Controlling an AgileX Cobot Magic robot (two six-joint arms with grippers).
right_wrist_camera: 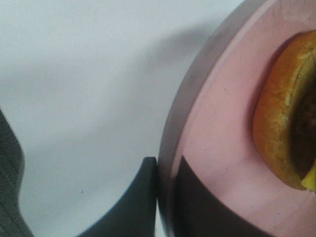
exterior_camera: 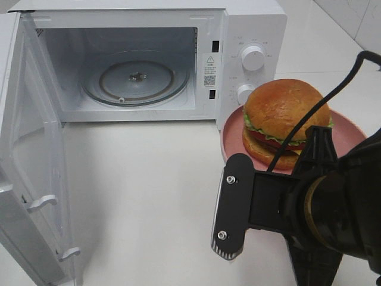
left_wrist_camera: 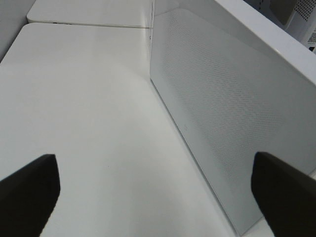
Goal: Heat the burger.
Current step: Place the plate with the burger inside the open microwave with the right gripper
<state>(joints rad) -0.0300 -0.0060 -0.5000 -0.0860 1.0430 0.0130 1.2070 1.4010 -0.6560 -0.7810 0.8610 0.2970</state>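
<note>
The burger [exterior_camera: 286,113], with a golden bun, lettuce and tomato, sits on a pink plate [exterior_camera: 351,137] right of the microwave [exterior_camera: 250,36]. The microwave door [exterior_camera: 30,149] hangs wide open, and the glass turntable [exterior_camera: 137,77] inside is bare. In the right wrist view my right gripper [right_wrist_camera: 165,197] is shut on the rim of the pink plate [right_wrist_camera: 222,138], one finger outside and one on the plate, with the burger [right_wrist_camera: 281,128] just beyond. My left gripper [left_wrist_camera: 157,197] is open with nothing in it, beside the outer face of the door [left_wrist_camera: 222,108].
In the exterior high view my right arm [exterior_camera: 309,214] fills the lower right and covers the plate's near edge. White tabletop [exterior_camera: 149,190] stretches in front of the microwave. The control knobs [exterior_camera: 253,58] are just behind the burger.
</note>
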